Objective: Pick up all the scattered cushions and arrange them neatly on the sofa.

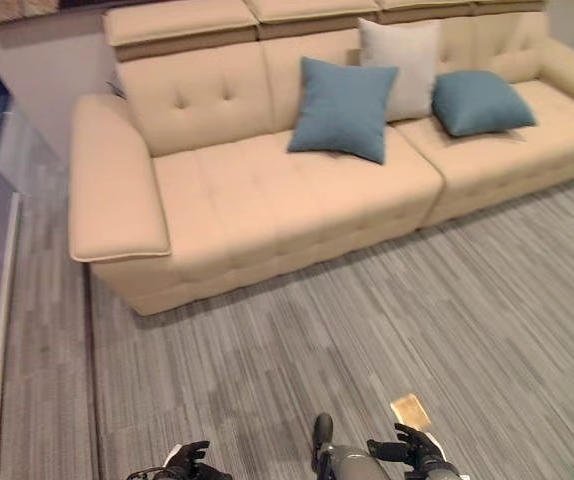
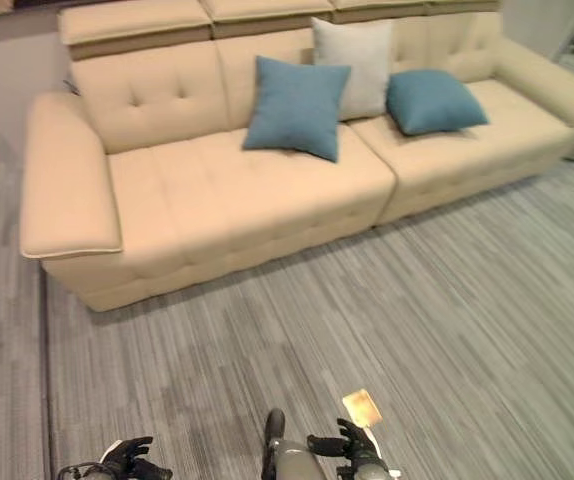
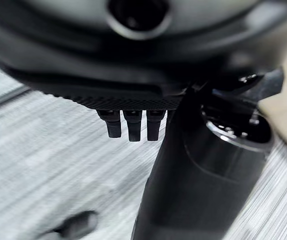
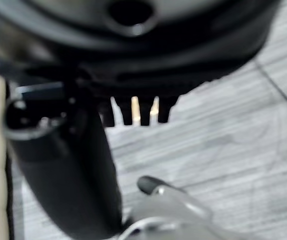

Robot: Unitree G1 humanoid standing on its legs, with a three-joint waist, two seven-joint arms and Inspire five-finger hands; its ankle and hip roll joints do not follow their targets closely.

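Both hands hang low over the carpet, left hand (image 1: pixel 189 458) and right hand (image 1: pixel 414 446), fingers relaxed, holding nothing. Cushions, two blue (image 1: pixel 342 108) (image 1: pixel 480 101) and one white (image 1: pixel 401 62), sit on the sofa (image 1: pixel 267 190), well ahead, nearer the right hand.

We see two dark, matte black hands at the near edge of the grey carpeted floor (image 1: pixel 267 340): the left hand (image 1: pixel 189 460) and the right hand (image 1: pixel 414 447). A rounded silver-grey robot part with a black cap is beside the right one. Up close, the short black fingers (image 3: pixel 128 125) sit in a row under a finely ribbed black edge, beside a thick, smooth black thumb (image 3: pixel 198 175) with a shiny ring.
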